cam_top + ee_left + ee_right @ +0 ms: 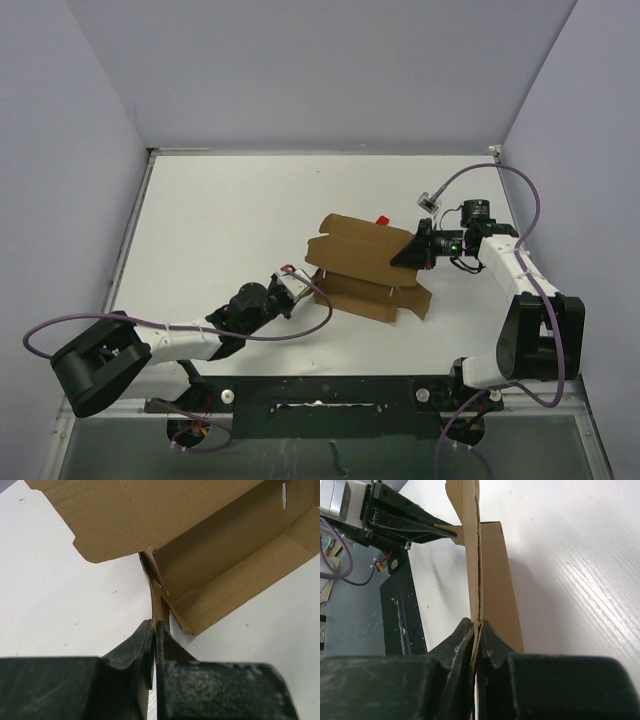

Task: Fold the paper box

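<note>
A red thing (381,218) sits mostly hidden behind the paper box (362,252)

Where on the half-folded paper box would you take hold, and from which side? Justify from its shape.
Grip a thin end flap of the paper box, coming in from the end, jaws either side of the sheet. The broad panels look too wide to span; the flap stands on edge. The left gripper and right gripper pinch opposite ends so.

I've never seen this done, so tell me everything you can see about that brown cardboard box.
The paper box is thin brown cardboard, half folded: an open tray with raised walls, slots and loose flaps, held up over the white table. The left gripper pinches a corner flap; the right gripper pinches its opposite edge.
</note>
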